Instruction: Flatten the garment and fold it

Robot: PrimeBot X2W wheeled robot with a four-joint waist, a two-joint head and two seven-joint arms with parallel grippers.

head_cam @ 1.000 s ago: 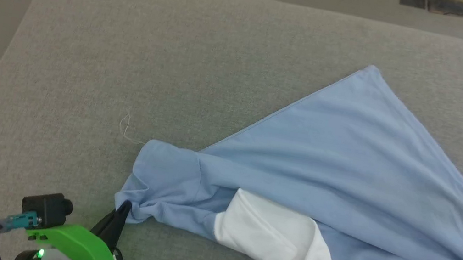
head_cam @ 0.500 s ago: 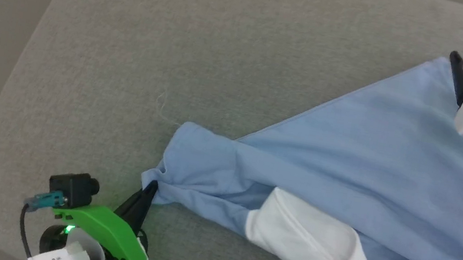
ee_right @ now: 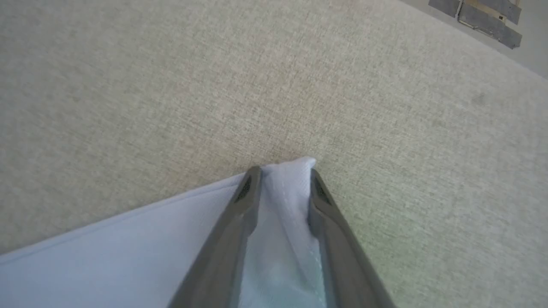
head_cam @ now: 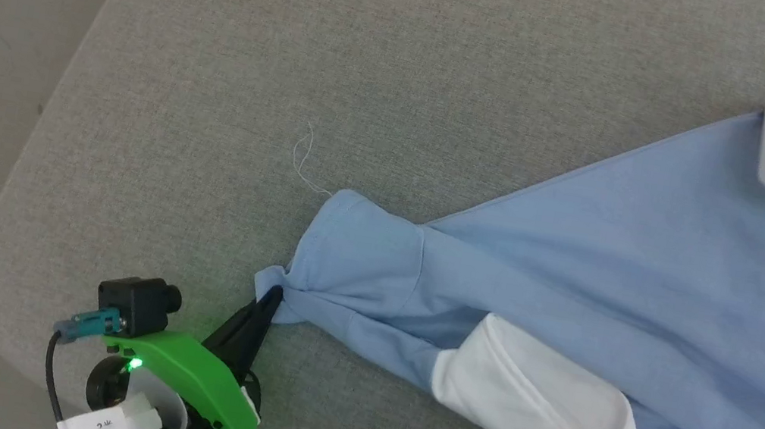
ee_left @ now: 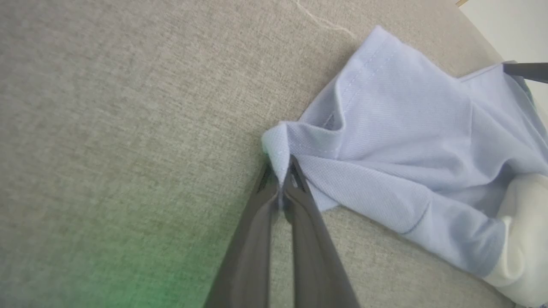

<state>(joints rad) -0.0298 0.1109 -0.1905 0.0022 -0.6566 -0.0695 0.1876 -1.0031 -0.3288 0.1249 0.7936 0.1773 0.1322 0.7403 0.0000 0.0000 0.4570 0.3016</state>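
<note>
1. The garment [head_cam: 612, 266] lies on the grey fabric-covered desk [head_cam: 452, 64], filling the right and lower right of the head view. It is not flat. The body is drawn into a slanted sheet, with diagonal folds running from the sleeve [head_cam: 353, 256] towards the right edge.
2. The white collar [head_cam: 535, 415] sits in the lower right of the head view, turned over and rumpled on top of the blue cloth.
3. The left hand [ee_left: 280, 171] is clenched on the sleeve's edge, a small ridge of cloth pinched between its fingertips. In the head view this grip sits low and left of centre.
4. The right hand [ee_right: 282, 175] straddles a far corner of the garment, with cloth bunched up between its two fingers. The fingers stand apart, and I cannot tell whether they are squeezing yet.
5. A loose thread [head_cam: 303, 156] lies on the desk just beside the sleeve.
6. As I judge it, the work is at the flattening stage. Two opposite points are taken or nearly taken, ready for spreading.
7. No fold has been made. The sleeves, collar and body all need laying out first.
</note>
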